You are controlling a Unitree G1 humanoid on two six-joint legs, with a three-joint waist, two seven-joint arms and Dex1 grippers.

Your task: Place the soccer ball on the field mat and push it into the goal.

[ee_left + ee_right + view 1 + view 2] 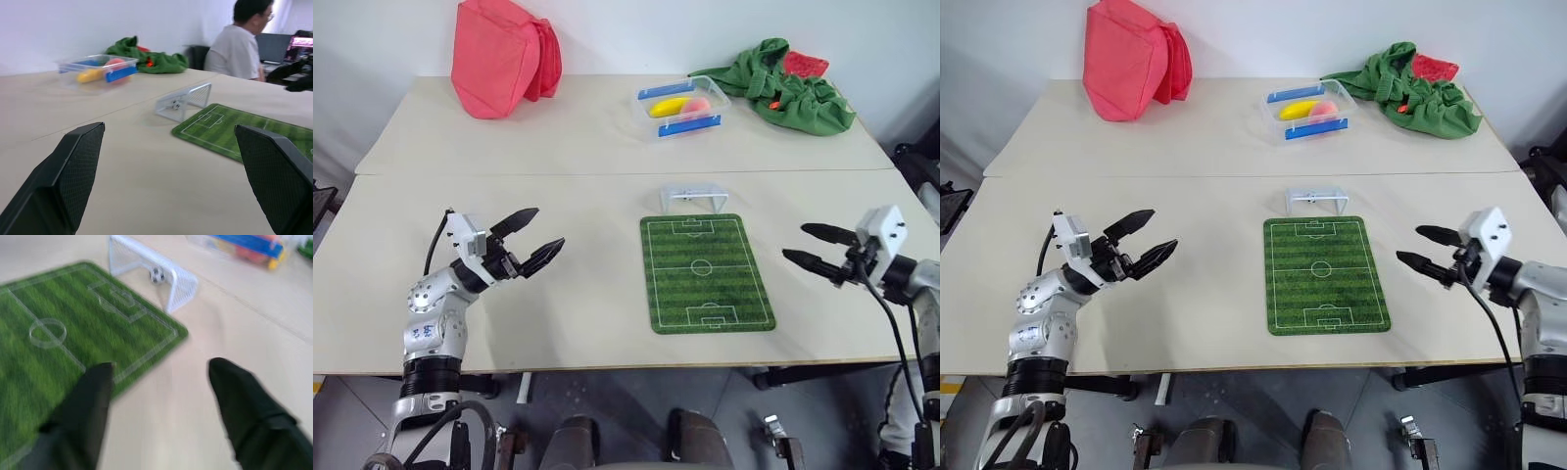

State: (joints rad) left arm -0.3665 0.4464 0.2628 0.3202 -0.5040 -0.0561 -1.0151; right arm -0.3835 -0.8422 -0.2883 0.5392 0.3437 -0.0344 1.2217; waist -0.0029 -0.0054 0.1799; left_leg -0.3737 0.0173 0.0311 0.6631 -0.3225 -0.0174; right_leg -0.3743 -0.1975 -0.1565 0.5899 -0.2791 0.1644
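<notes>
The field mat [707, 271] lay flat on the pale table [578, 274], and I take it as my landmark. My left gripper [530, 245] hung well off to the mat's left, above the tabletop, its two black fingers [73, 176] spread wide with nothing between them. My right gripper [815, 248] stood off the mat's right edge, fingers likewise parted and empty — pointing back toward the mat. The goal [693, 196] sat just past the mat's far short edge, mouth facing the pitch, and the soccer ball [157, 275] rested inside it, close against the netting as far as the blurred wrist view let me judge. Farther beyond the mat stood a clear tub [682, 106] with blue handles, a green cloth heap [783, 88] to its right, and a red bag [501, 57] far to its left. A person [239, 41] sat at a desk beyond the table.
</notes>
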